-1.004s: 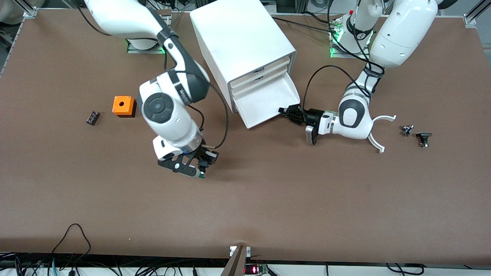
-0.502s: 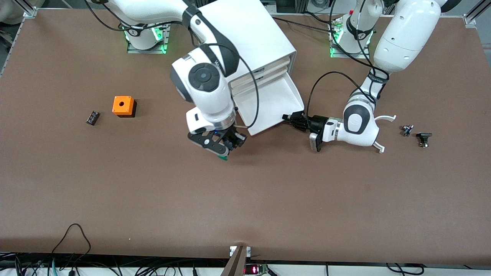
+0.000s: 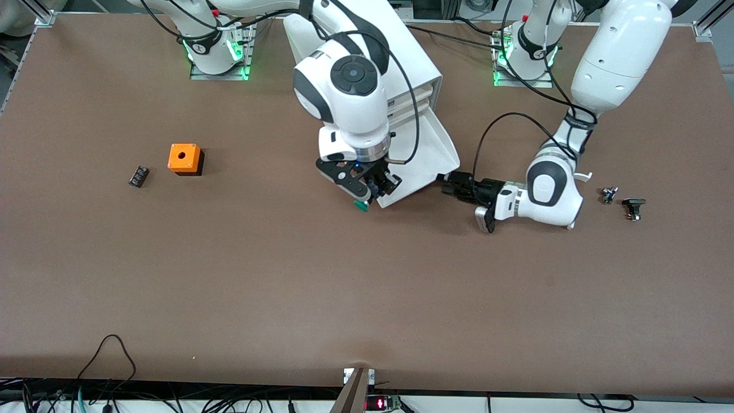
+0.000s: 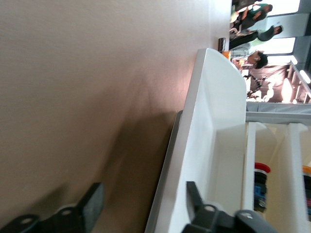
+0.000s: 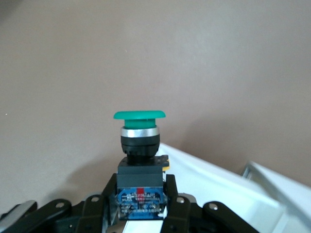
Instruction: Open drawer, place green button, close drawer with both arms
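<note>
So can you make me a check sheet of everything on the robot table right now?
Surface: brown table, bare across the part nearest the front camera.
Job's things: white drawer box; its bottom drawer is pulled open. Green-capped button is in the right claw.
Clutter: orange cube with a hole and small black ribbed block toward the right arm's end; two small dark parts toward the left arm's end.
Claws: right claw shut on the button, at the open drawer's front edge. Left claw open, beside the drawer's corner, holding nothing.
Cables: black cables loop along both arms; more hang off the table edge nearest the camera.
Surroundings: green lights glow at both arm bases.
</note>
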Tool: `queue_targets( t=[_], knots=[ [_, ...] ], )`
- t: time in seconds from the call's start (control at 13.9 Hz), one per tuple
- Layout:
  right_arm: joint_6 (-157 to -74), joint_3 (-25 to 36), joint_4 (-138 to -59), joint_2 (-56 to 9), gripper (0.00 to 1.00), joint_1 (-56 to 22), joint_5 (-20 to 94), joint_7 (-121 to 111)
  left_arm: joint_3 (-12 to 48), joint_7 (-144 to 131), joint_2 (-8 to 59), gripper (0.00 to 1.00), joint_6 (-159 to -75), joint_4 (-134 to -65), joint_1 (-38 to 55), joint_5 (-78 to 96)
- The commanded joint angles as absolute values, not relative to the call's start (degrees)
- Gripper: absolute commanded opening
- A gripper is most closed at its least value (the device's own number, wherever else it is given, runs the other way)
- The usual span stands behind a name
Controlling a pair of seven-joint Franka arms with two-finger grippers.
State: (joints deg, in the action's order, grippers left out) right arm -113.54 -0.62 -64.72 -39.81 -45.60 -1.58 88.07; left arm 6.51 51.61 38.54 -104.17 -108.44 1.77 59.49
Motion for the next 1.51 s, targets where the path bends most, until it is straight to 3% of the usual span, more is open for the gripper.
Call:
queue_targets(
  t=[0.0,0.65,1.0,1.43],
  knots=[
    [-112.9,-0.2,-63.3,-40.4,0.0,-48.0,-2.3,96.7,6.3,40.8,36.9,1.0,-97.6,-102.2,-0.8,51.5],
    [-119.2,-0.5,-63.4,-46.0,0.0,-51.7,-1.5,114.8,6.3,13.0,34.6,1.0,-83.9,-85.2,-2.7,32.1],
    [-124.0,-0.5,-63.4,-49.7,0.0,-53.3,-1.5,119.9,7.0,-0.3,30.2,1.0,-83.6,-81.6,-1.9,20.5],
    [-125.3,-0.5,-63.5,-52.2,0.0,-54.9,-1.6,123.7,8.1,-1.1,27.7,1.0,-83.8,-71.7,1.4,-8.1]
  ],
)
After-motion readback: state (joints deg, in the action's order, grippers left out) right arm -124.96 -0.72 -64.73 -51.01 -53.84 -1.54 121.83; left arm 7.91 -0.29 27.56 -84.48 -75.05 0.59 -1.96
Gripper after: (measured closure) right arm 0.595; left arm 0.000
